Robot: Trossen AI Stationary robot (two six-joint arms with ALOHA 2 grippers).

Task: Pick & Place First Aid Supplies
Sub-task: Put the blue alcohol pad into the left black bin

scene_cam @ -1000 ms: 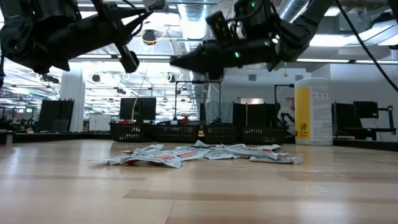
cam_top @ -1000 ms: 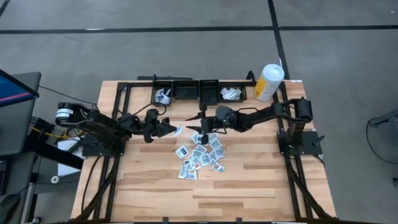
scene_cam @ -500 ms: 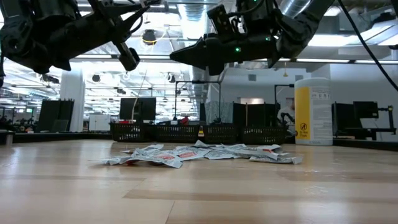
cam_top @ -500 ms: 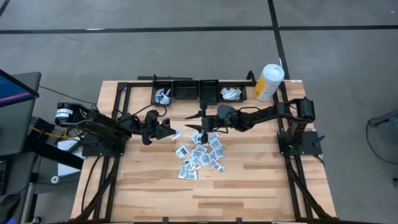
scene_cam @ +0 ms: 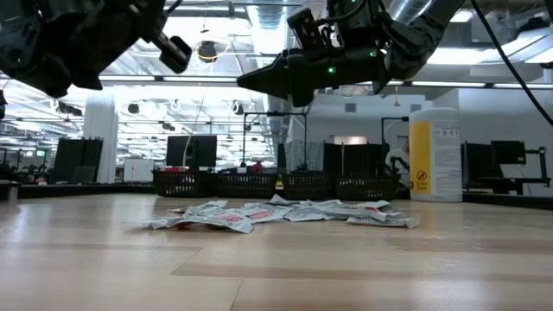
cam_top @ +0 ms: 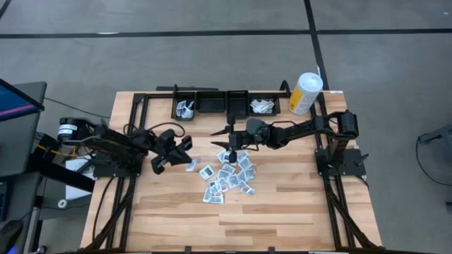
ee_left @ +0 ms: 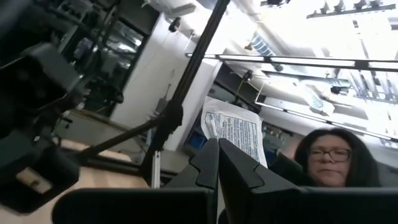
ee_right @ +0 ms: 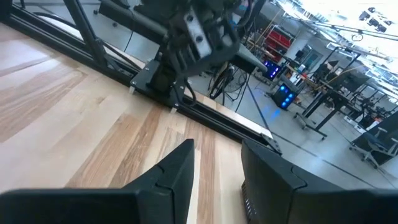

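I've got the left pincer (ee_left: 217, 163) clamped tight on one white packet (ee_left: 232, 132) w/ blue print, the packet sticking up past the fingertips in the left wrist view; from the high view that pincer (cam_top: 185, 149) sits over the worktop (cam_top: 282, 204) to the left of the pile of packets (cam_top: 227, 176), and the held packet shows as a pale bit just by its tip. The pile lies flat approx mid-worktop, packets overlapping, also seen low across the wood (scene_cam: 276, 213). Right pincer (cam_top: 230, 143) hangs above the pile's back edge, clear of it, raised well off the surface in the low view (scene_cam: 251, 81); its fingers (ee_right: 177, 174) stand part-way apart w/ nothing between them. Along the back edge sit black bins (cam_top: 226, 104); the left one holds a few packets (cam_top: 186, 108), the right one a few more (cam_top: 262, 106), the middle ones I can't make out any contents. White-and-yellow canister (cam_top: 305, 92) stands upright at the back right corner. A person (ee_left: 333, 163) w/ glasses shows beyond the worktop in the left wrist view.
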